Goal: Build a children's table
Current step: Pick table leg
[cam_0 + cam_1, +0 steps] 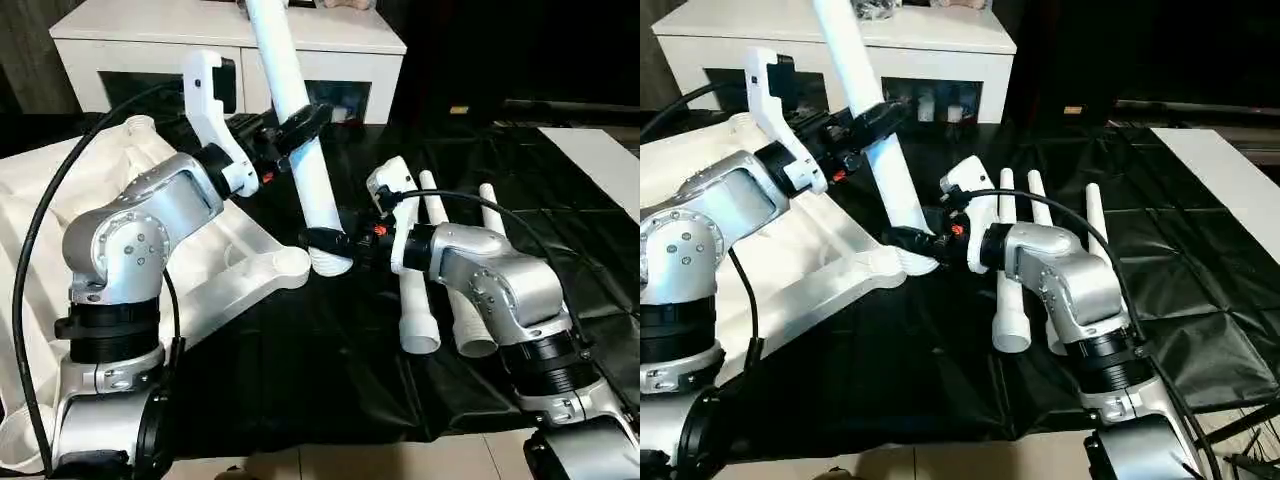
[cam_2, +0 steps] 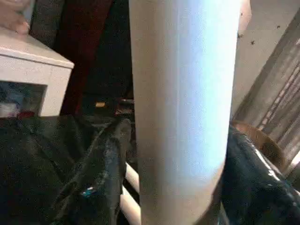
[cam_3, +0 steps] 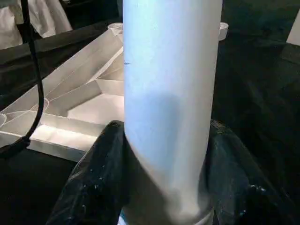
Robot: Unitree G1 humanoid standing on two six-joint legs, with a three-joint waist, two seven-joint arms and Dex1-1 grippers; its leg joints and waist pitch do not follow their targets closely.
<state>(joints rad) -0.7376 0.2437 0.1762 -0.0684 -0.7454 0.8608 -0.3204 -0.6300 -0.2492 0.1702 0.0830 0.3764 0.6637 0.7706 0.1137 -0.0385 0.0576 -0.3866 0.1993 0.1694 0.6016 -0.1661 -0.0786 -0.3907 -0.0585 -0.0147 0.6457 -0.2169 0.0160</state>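
Observation:
The white table top (image 1: 60,210) lies upside down on the left, ribbed underside up, with round corner sockets. One long white leg (image 1: 295,120) stands tilted, its ribbed lower end (image 1: 330,262) just beside the near corner socket (image 1: 290,262). My left gripper (image 1: 300,128) is shut on the leg at mid-height; its black fingers (image 2: 101,173) flank the leg. My right gripper (image 1: 328,240) is shut on the leg near its lower end, and its fingers (image 3: 98,178) hug the tube. Three more white legs (image 1: 440,270) lie side by side on the black sheet beside my right forearm.
A white cabinet (image 1: 230,50) with dark glass doors stands behind the work. A black sheet (image 1: 330,370) covers the table surface. A white board (image 1: 600,160) lies at the far right. A cable (image 1: 40,230) loops over my left arm.

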